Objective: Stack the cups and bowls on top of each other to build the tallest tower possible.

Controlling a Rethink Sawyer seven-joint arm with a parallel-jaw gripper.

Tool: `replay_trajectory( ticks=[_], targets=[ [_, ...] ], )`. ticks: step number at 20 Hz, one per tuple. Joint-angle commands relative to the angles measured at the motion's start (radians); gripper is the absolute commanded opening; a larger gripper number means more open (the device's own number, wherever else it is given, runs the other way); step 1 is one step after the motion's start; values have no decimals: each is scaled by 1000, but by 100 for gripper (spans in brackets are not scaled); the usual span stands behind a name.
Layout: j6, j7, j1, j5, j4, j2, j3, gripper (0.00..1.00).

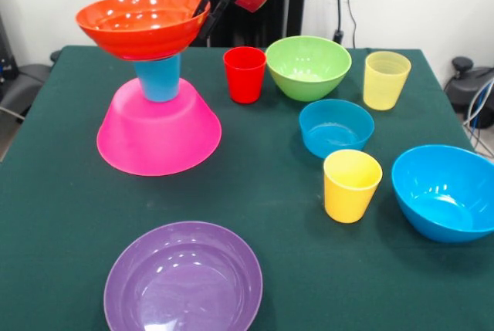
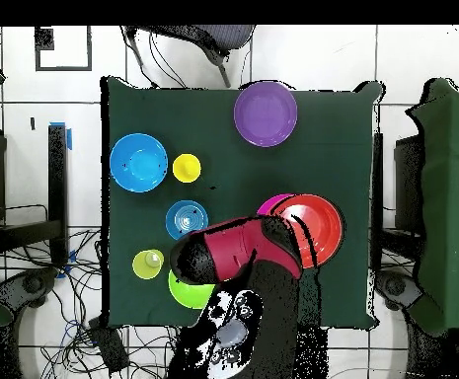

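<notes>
On table, left half of front view: tower (image 1: 158,88), three pieces.
Base: pink bowl (image 1: 158,134), upside down on the cloth.
Middle: blue cup (image 1: 159,78), standing on the pink bowl's upturned bottom.
Top: orange bowl (image 1: 143,22), mouth up, resting on the blue cup, tilted a little (rim lower on the side away from the arm).
Gripper (image 1: 207,16): dark tip at the orange bowl's rim, red arm body above it; whether the jaws are wide, narrow or clamped cannot be told.
Red cup (image 1: 245,74): upright, just right of the tower.
Green bowl (image 1: 308,66): mouth up, beside the red cup.
Pale cup (image 1: 386,79): upright, right of the green bowl.
Small blue bowl (image 1: 336,127): mouth up, nearer than the green bowl.
Yellow cup (image 1: 352,185): upright, between the two blue bowls.
Medium blue bowl (image 1: 446,190): mouth up, at the right edge.
Purple bowl (image 1: 183,278): mouth up, near edge, well apart from the rest.
Surface: dark green cloth (image 1: 62,192) over the whole table.
Room: white wall, cables hanging behind; overhead view shows pale tiled floor (image 2: 411,59) and loose cables (image 2: 85,316) around the table.
</notes>
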Motion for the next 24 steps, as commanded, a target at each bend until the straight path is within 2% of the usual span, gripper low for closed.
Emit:
replay_trajectory(
  ticks=[1,12,24],
  targets=[
    [11,-10,-13,9,14,16,106,0],
    [48,-9,2,7,-2,40,97,0],
    [92,-55,-28,27,10,30,125,0]
  ],
)
